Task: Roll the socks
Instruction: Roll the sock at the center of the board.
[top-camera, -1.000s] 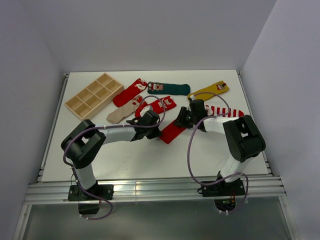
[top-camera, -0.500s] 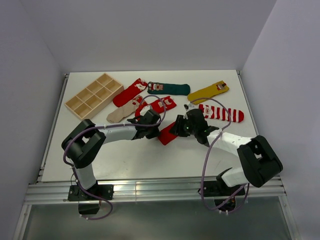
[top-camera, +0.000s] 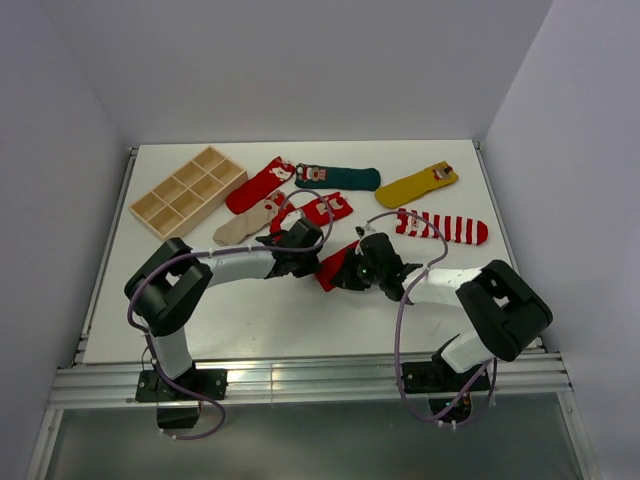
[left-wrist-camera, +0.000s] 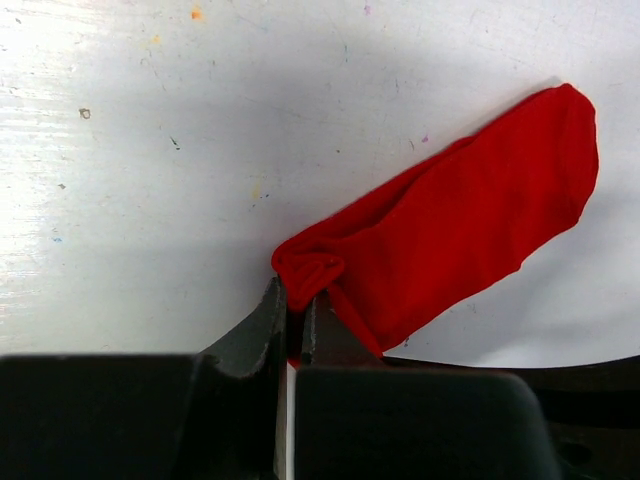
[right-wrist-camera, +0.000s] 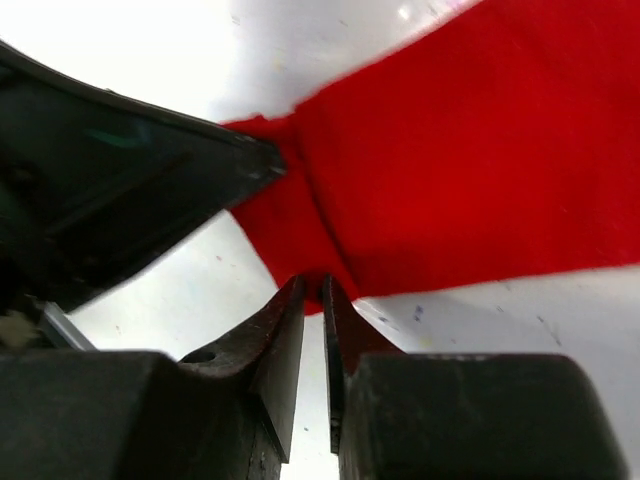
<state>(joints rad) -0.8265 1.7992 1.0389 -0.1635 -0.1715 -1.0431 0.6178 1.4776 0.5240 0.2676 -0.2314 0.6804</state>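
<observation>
Midway across the white counter (top-camera: 300, 330), between my two arms, lies the flat, plain red sock (top-camera: 333, 266) of soft knit fabric. Its rounded end points away from the left wrist camera. On its near end my left pincer (left-wrist-camera: 303, 300) is clamped tight on a small bunched fold. Just beside it, my right pincer (right-wrist-camera: 320, 300) has its jaws a narrow slit apart with the sock's edge at their tips. Whether cloth is actually caught there I cannot tell.

I judge the red sock light, limp and stretchy, with no stiffness to keep a shape. It will sag and crease, and would likely unroll if let go. The best hold, I reckon, is the folded end, with both pincers pinching the doubled fabric close together so that I can turn the roll along the length.
</observation>
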